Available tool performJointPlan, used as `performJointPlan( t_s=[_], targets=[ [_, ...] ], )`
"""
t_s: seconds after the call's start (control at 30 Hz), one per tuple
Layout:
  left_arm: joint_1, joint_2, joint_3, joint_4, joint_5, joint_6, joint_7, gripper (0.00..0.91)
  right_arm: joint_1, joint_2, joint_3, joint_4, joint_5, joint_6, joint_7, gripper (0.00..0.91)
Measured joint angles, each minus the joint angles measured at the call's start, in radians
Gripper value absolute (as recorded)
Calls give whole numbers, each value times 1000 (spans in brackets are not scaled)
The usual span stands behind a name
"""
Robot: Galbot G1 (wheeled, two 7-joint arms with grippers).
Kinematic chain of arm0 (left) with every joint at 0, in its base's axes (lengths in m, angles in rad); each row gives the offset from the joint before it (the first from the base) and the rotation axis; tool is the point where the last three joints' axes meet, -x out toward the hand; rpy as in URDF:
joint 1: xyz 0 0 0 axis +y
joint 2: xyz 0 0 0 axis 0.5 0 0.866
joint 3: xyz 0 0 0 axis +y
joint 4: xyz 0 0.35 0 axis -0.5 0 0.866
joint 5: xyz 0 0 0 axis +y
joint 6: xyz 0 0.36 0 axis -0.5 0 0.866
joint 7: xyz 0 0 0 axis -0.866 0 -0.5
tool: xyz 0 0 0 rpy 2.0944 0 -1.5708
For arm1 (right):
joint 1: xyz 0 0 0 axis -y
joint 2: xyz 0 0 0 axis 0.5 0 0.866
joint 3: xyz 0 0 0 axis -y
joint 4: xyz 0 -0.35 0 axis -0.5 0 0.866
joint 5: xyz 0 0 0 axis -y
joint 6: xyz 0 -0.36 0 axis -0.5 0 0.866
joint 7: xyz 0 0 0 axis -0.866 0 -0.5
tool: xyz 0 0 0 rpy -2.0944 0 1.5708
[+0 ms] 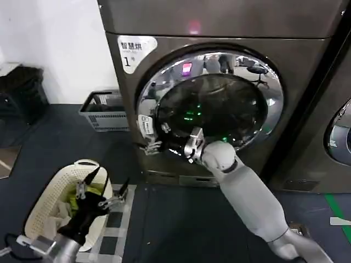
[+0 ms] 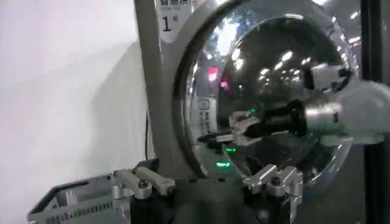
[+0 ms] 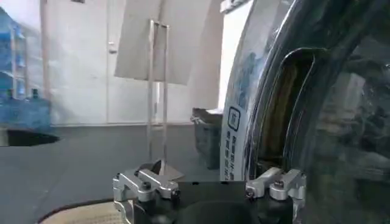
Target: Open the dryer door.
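The dryer door [image 1: 219,104] is the round chrome-rimmed door with dark glass on the dark grey machine carrying the white "1" label [image 1: 131,55]. My right gripper [image 1: 157,138] is at the door's lower left rim beside a small white sticker, its fingers spread open with nothing clamped between them. The left wrist view shows that same gripper [image 2: 226,135] against the door [image 2: 274,67]. In the right wrist view the rim and a recess in the door [image 3: 292,109] are very close. My left gripper [image 1: 100,192] hangs open low on the left above a basket.
A cream laundry basket [image 1: 38,213] with yellow-green cloth sits on the dark floor at the lower left. A grey crate [image 1: 101,112] stands beside the dryer's left side. A second chrome-doored machine [image 1: 340,131] stands at the right.
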Motion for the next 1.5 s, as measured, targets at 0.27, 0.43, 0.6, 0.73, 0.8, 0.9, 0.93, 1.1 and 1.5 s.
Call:
performJointPlan(
  t_s=[0.27,0.43,0.6,0.73,0.8,0.9,0.93,1.1,1.5],
  targets=[
    [-62,44,-41,99,-70,-64,-13,907,-59,-64,50,61,3,8,-162,907],
    [-117,91,-41,158,-141,-86,-40,907,-117,-105,91,96,0,36,-277,907],
    [-188,162,-25,217,-233,-81,-39,907,-177,-142,128,141,-3,64,-360,907],
    [-252,229,-3,244,-315,-30,-44,907,-227,-180,156,186,20,63,-461,907],
    [-282,263,9,262,-326,-35,-38,907,-250,-199,164,213,19,64,-500,907],
    [-325,310,27,285,-381,-24,-39,907,-285,-227,191,248,27,75,-536,907],
    [-342,325,35,292,-408,-14,-40,907,-295,-235,199,258,31,77,-542,907],
    [-423,405,89,330,-532,5,-33,907,-346,-273,243,305,57,98,-591,907],
    [-646,673,424,401,-728,-24,30,907,-537,-336,424,410,79,161,-663,907]
  ],
)
